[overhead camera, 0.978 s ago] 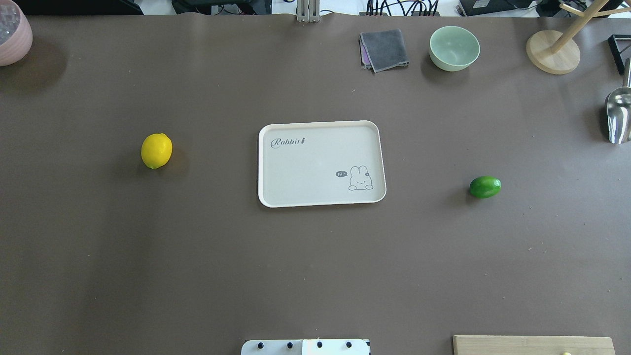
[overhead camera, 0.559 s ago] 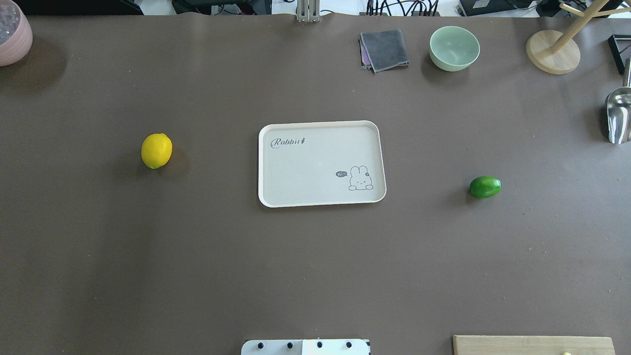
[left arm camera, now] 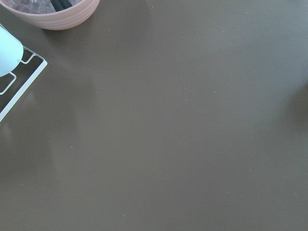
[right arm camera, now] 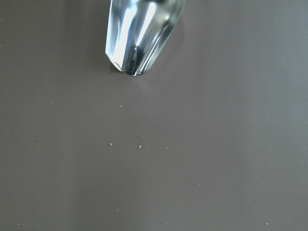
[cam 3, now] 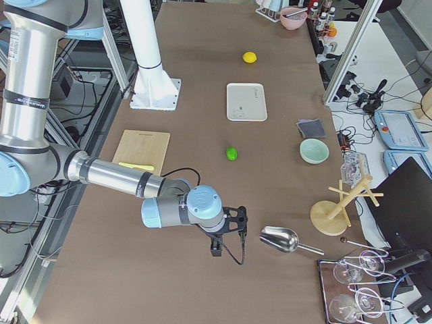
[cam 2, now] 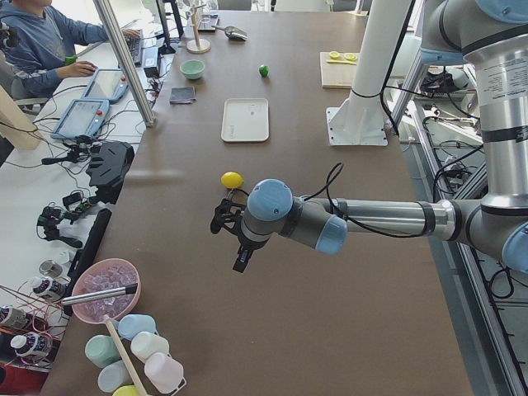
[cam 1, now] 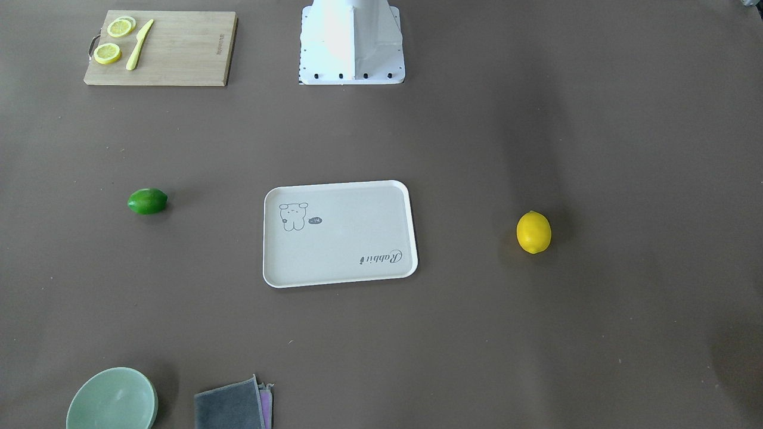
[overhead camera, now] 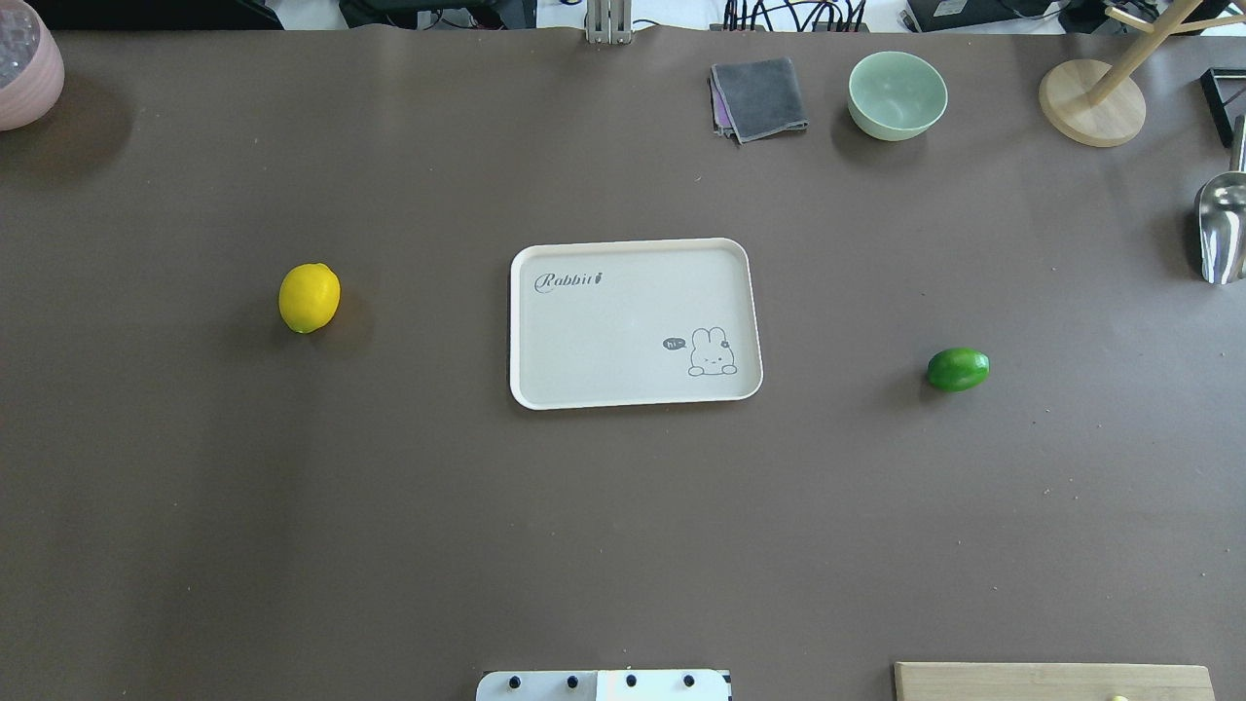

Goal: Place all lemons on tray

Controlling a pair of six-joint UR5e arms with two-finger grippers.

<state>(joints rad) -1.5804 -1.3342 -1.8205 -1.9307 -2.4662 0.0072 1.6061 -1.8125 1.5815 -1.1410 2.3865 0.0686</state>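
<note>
The yellow lemon (overhead camera: 310, 297) lies on the brown table left of the tray (overhead camera: 623, 321). The green lemon (overhead camera: 958, 369) lies to the tray's right. The off-white tray with the rabbit drawing has nothing on it. Both lemons also show in the front view, yellow (cam 1: 533, 232) and green (cam 1: 147, 201). My left gripper (cam 2: 219, 219) shows only in the left side view, near the yellow lemon (cam 2: 232, 180). My right gripper (cam 3: 239, 219) shows only in the right side view, beside a metal scoop (cam 3: 280, 238). I cannot tell whether either is open or shut.
A green bowl (overhead camera: 897, 94), grey cloth (overhead camera: 758, 97) and wooden stand (overhead camera: 1091, 102) sit at the far edge. A pink bowl (overhead camera: 24, 63) is far left. A cutting board (cam 1: 179, 53) with lemon slices and a knife lies near the robot base (cam 1: 351, 42).
</note>
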